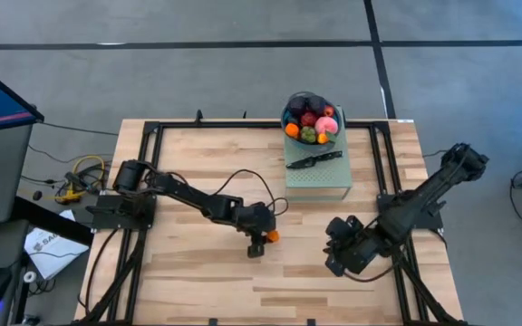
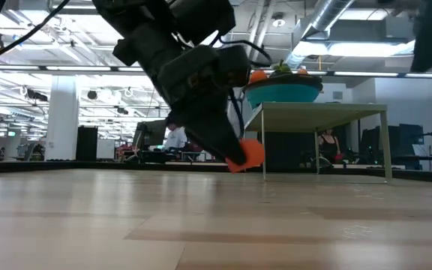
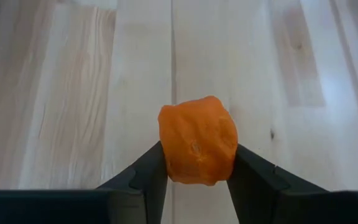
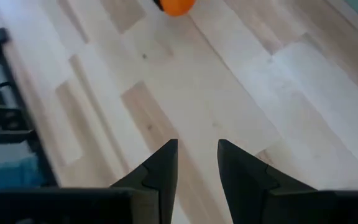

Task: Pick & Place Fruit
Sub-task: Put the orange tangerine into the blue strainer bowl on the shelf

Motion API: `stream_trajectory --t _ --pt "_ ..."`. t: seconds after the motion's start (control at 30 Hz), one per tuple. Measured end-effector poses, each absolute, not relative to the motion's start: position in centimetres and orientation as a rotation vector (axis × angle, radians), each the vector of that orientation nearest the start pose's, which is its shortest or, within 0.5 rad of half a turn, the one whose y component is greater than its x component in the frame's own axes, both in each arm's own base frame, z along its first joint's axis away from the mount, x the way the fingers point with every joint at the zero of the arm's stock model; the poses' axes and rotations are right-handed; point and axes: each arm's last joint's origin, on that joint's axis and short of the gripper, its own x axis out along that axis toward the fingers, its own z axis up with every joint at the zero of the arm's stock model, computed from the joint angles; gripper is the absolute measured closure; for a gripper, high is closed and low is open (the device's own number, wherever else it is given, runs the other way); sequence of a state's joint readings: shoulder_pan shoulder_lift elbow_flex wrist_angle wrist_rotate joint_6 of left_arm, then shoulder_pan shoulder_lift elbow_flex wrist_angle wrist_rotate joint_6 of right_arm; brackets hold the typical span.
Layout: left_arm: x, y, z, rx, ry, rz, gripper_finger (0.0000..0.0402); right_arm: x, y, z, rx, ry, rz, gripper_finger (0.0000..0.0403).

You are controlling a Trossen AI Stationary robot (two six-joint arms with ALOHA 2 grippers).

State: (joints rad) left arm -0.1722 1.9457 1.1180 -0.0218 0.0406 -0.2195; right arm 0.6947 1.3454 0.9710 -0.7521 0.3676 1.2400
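Near the table's middle, the left gripper (image 1: pixel 263 241) pinches a small orange fruit (image 3: pixel 197 148) between its fingers, just above the wood. The right gripper (image 4: pixel 197 163) is in motion to its right, fingers apart and holding nothing. More fruit fills the teal bowl (image 1: pixel 294 123) at the far edge.
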Motion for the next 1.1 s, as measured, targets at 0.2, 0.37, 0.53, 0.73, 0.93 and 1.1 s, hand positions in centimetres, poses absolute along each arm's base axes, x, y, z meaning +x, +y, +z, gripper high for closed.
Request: stream_trajectory --t 0.2,0.37,0.53,0.73,0.93,1.1 --pt "37.7 -6.6 12.7 -0.145 0.904 -0.097 0.0241 21.8 15.0 22.2 0.533 0.997 -0.399 0.0294" --pt "37.6 -6.6 12.6 -0.146 0.902 -0.097 0.021 23.6 14.5 20.8 0.547 1.004 -0.435 0.0294" --pt "37.6 -6.7 12.8 -0.161 0.907 -0.128 0.0186 25.7 14.3 19.7 0.534 1.009 -0.345 0.0294" --pt "36.2 -6.6 15.3 -0.186 0.955 -0.176 0.0162 29.0 13.5 18.4 0.421 0.958 -0.133 0.0294" --pt "33.1 -5.9 19.9 -0.178 0.997 -0.111 0.0157 32.2 12.4 17.7 0.232 0.89 0.013 0.0283" --pt "29.7 -5.3 22.7 -0.261 0.885 -0.006 0.0167 34.6 11.2 17.5 0.122 0.913 0.052 0.0217"
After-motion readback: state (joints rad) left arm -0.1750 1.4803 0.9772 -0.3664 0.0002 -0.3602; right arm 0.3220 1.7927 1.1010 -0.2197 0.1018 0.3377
